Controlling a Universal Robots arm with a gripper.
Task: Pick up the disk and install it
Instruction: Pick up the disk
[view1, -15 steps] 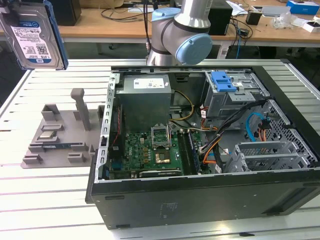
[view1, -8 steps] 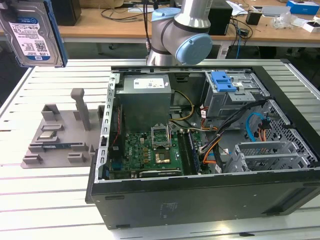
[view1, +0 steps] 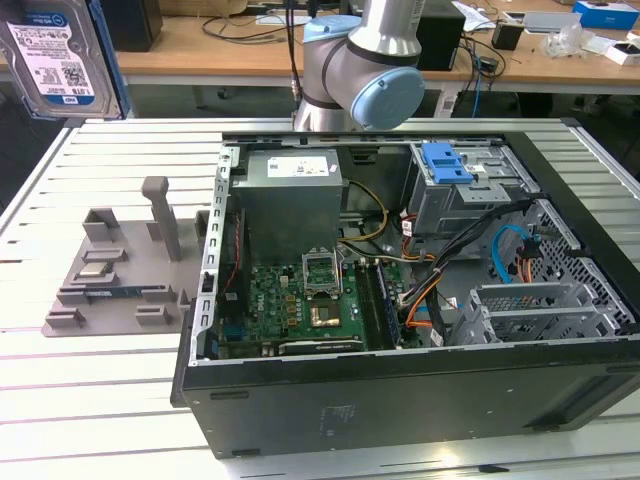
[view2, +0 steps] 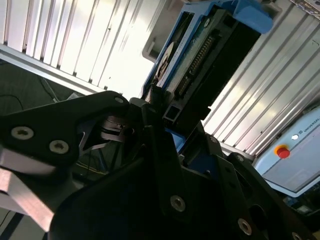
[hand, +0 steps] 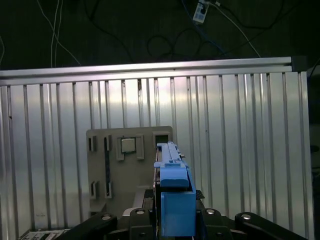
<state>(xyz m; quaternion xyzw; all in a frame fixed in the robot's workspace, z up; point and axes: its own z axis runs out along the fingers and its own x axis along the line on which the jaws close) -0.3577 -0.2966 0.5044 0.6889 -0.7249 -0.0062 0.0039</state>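
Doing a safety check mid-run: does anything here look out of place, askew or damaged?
Nothing looks damaged or spilled. The disk is off the table, clamped in the claw. The open computer case lies on its side, with loose cables strung beside its drive cages; that looks ordinary for an open machine.

Case: the computer case (view1: 400, 400) lay open on top.
Drive bay: the drive bay (view1: 480, 195) carried a blue bracket (view1: 446, 163); cables (view1: 424, 297) crossed just beside.
Table: a grey fixture (view1: 110, 290) with an upright post (view1: 162, 215) stood near the case.
Disk: the disk (view1: 60, 60), clamped in the gripper (hand: 172, 215), hung well above the fixture.
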